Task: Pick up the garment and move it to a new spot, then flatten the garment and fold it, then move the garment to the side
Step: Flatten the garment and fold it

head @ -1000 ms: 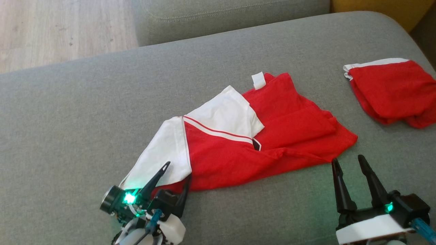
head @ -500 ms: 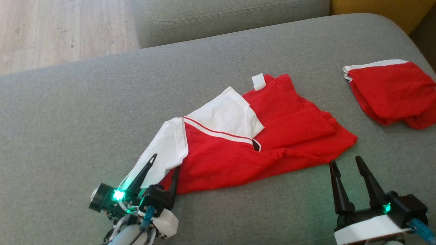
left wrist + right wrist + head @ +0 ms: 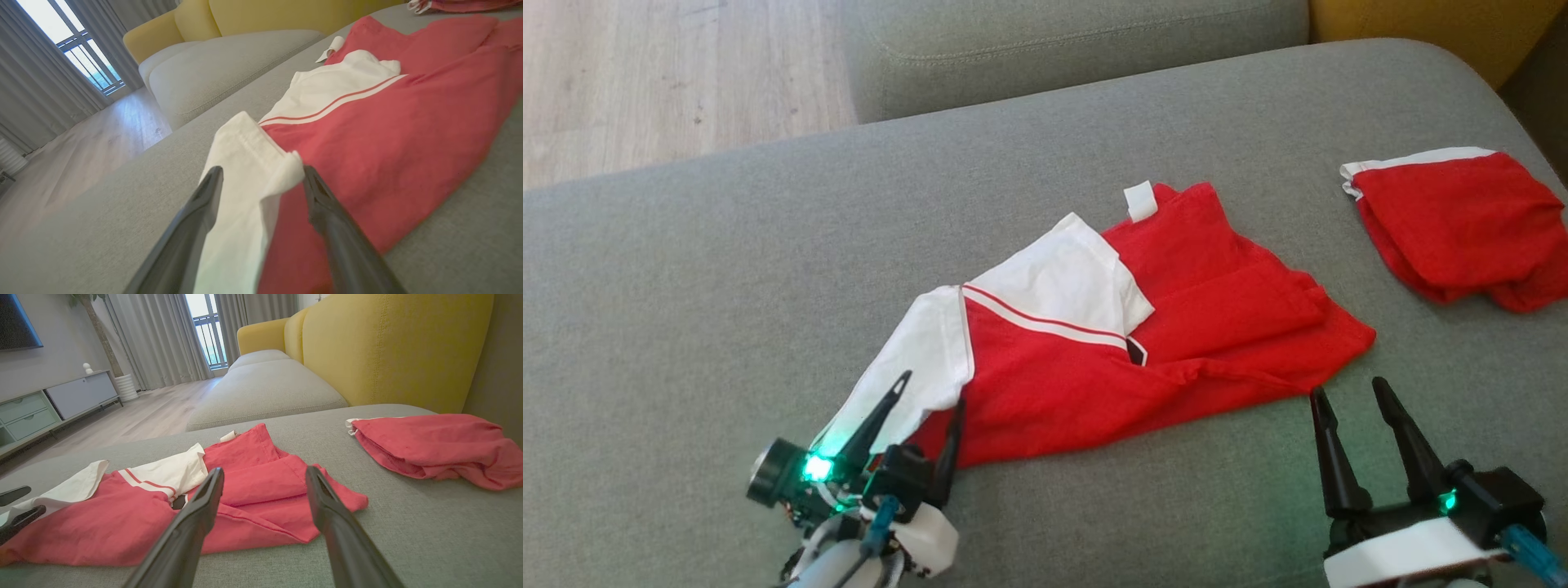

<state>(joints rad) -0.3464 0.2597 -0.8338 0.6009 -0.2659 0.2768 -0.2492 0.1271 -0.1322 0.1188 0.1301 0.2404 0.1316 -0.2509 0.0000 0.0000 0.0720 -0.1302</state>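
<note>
The red and white shirt lies on a grey sofa seat, with wood floor and curtains behind. Its white tag is too small to read. The left gripper is open around the white sleeve. The right gripper is open and empty, beside the shirt.
</note>
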